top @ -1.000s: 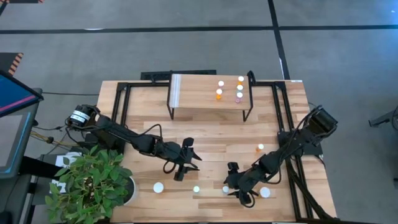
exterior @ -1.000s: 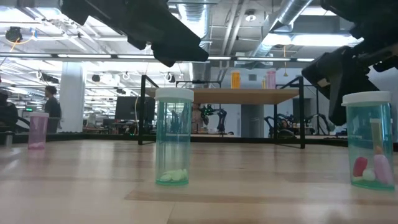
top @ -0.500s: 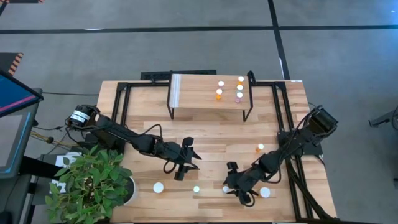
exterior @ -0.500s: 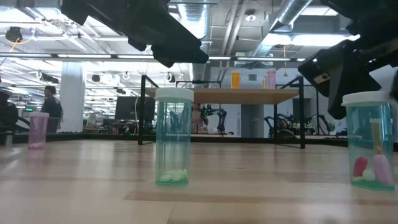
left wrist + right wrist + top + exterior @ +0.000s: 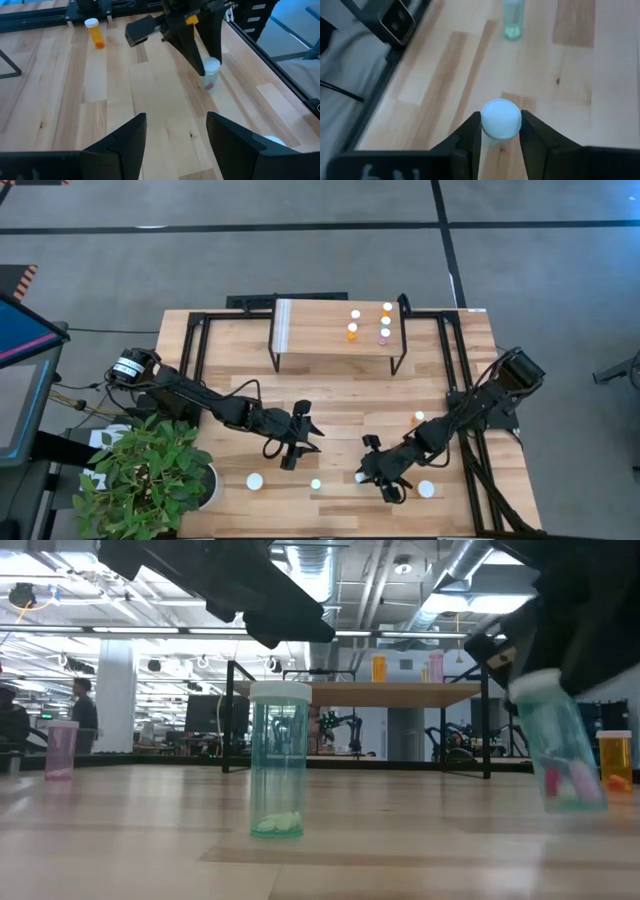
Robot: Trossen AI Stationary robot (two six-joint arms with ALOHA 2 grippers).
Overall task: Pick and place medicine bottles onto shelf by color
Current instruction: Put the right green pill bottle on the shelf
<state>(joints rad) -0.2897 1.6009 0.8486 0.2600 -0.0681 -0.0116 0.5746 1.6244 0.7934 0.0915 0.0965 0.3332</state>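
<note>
My right gripper (image 5: pixel 364 475) is shut on a green medicine bottle (image 5: pixel 560 752) with a white cap and pink and white pills inside, near the table's front right. My left gripper (image 5: pixel 308 438) hangs open over the table's middle, holding nothing. A second green bottle (image 5: pixel 279 760) stands upright on its base, and an orange one (image 5: pixel 418 418) stands farther right. At the back stands the shelf (image 5: pixel 320 330), bearing orange (image 5: pixel 352 331) and pink (image 5: pixel 384 336) bottles. My right gripper pinches the green bottle at its white cap (image 5: pixel 501 118), one finger (image 5: pixel 470 134) on each side. The fingers slant down at it from the table's right. The bottle is tilted, its cap leaning toward the table's left; whether its base (image 5: pixel 578 802) touches the table I cannot tell.
A pink bottle (image 5: pixel 61 748) and a white-capped one (image 5: pixel 254 480) stand at the front left; another white cap (image 5: pixel 427 489) is at the front right. A potted plant (image 5: pixel 150 475) fills the front left corner. Black frame rails (image 5: pixel 470 450) run along the right side.
My right gripper has closed around the green bottle's cap and shifted slightly toward the table's left and far side. The bottle, upright a second ago, is now tipped and has moved left with the gripper, uncovering the orange bottle behind it in the low view.
</note>
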